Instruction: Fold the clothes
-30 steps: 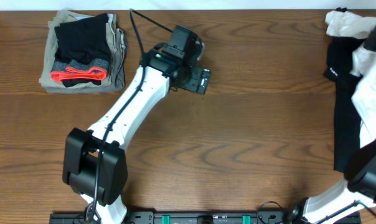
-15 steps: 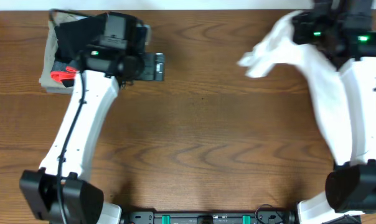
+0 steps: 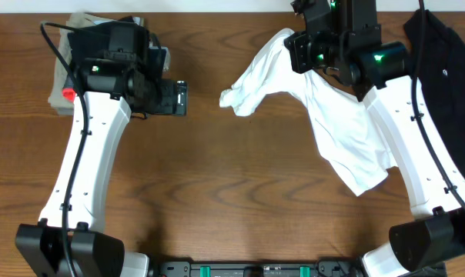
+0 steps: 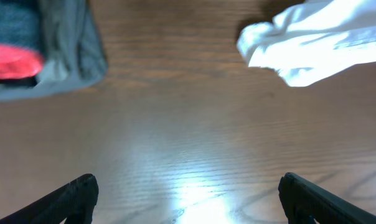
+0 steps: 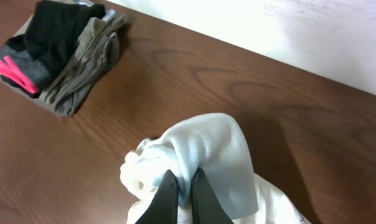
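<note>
White T-shirt from overhead: bunched at its top in the right claw, one sleeve reaching left, the rest trailing down the right half of the brown counter. Black shirt heaped at the far right edge. Left claw hovering just right of a folded stack at the far left, well apart from the white cloth.

From the left wrist: fingers spread wide over bare wood, holding nothing. Grey corner and red band of the stack upper left, white sleeve tip upper right.

From the right wrist: fingers pressed together on a fold of the white cloth, stack far off at upper left.
</note>
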